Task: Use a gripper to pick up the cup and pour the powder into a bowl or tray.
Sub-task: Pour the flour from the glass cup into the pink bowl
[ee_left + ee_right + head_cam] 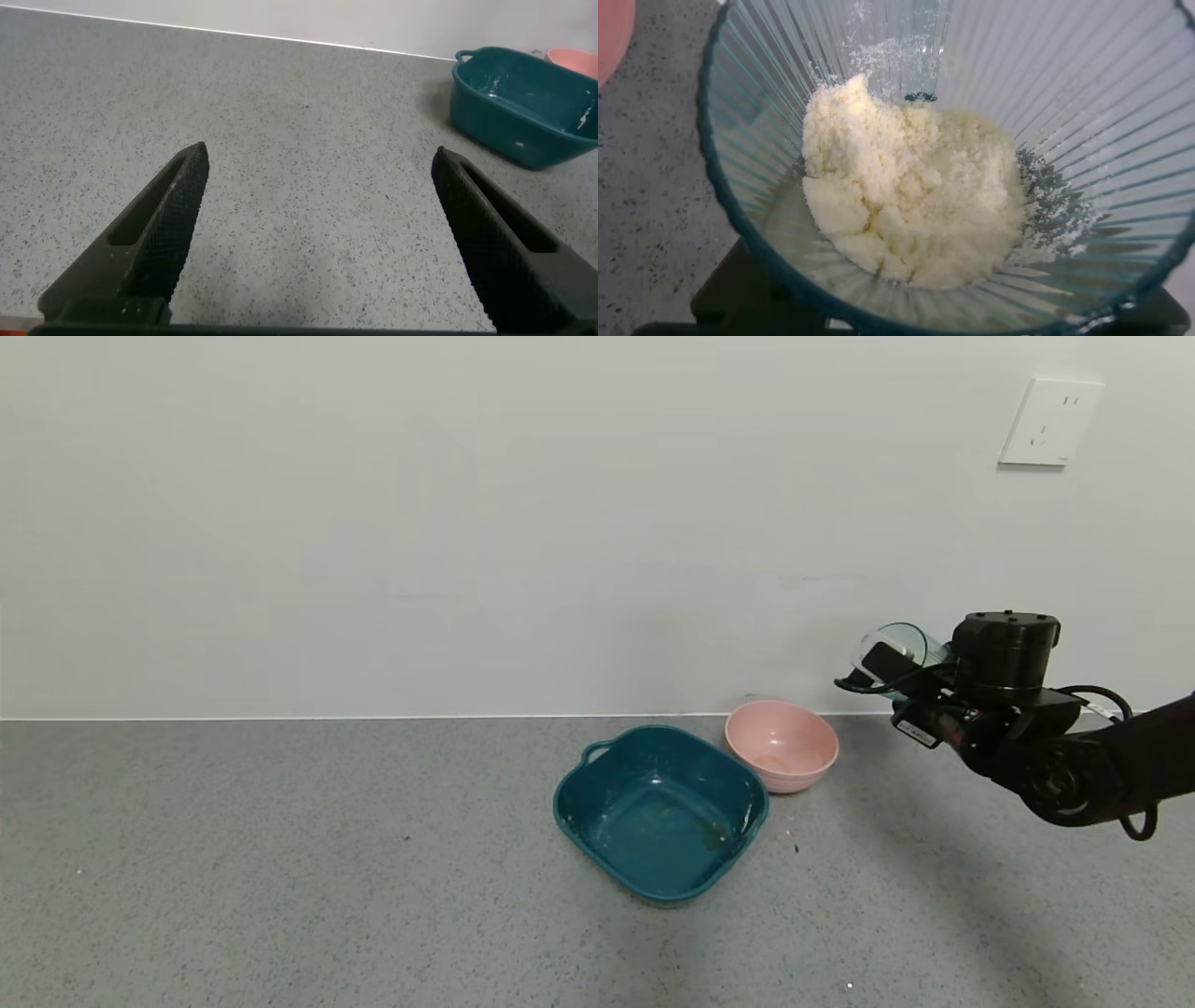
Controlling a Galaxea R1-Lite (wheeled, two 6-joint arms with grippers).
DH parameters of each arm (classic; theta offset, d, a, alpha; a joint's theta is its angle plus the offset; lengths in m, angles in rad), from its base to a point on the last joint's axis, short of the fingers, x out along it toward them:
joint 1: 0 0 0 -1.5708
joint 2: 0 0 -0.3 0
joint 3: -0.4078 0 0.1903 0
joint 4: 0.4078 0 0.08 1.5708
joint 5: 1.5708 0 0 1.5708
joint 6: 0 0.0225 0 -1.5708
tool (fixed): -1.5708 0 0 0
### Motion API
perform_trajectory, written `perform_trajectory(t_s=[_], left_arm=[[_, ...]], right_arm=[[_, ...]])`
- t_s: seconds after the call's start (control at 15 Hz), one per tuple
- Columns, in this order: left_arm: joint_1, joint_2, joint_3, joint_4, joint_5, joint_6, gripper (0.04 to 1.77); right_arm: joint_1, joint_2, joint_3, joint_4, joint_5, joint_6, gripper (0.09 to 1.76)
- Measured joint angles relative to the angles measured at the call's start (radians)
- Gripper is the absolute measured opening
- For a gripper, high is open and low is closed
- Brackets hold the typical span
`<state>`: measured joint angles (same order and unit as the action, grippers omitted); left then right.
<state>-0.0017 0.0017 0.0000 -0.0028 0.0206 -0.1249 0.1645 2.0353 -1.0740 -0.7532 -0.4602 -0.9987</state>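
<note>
- Head view: my right tool (887,674) is up in the air off to the right, clamped on the small ribbed blue-green see-through plastic cup (904,642), which is already tipped over a fair bit. The small round pale pink bowl (782,745) sits on the speckled grey bench (280,859) below and to the left of the cup, just beside the bigger dark teal squarish tray (661,810). The cup isn't over the bowl yet, I reckon, so I'd slide it across before tipping more.
- Left wrist view: my left tool (318,233) hangs wide open over bare bench, holding nothing, with the teal tray well off to one side. Just parked.
- Right wrist view: looking straight into the cup, the clumpy off-white powder (910,201) is heaped at the bottom, some dusted on the ribs. It looks lumpy, so I'd tilt slowly with the rim low over the bowl, otherwise it'll probably drop in one clod and scatter.
</note>
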Motion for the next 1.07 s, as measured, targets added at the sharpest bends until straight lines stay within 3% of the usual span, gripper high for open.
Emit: perform_trajectory(t_s=[0.73, 1.07], left_arm=[[0.000, 0.000, 0.000, 0.000, 0.000, 0.000, 1.72], [0.000, 0.000, 0.000, 0.000, 0.000, 0.000, 1.72]], right_arm=[[0.062, 0.131, -0.142, -0.004, -0.183, -0.210, 1.32], [0.085, 0.179, -0.153, -0.005, -0.207, -0.244, 1.32]])
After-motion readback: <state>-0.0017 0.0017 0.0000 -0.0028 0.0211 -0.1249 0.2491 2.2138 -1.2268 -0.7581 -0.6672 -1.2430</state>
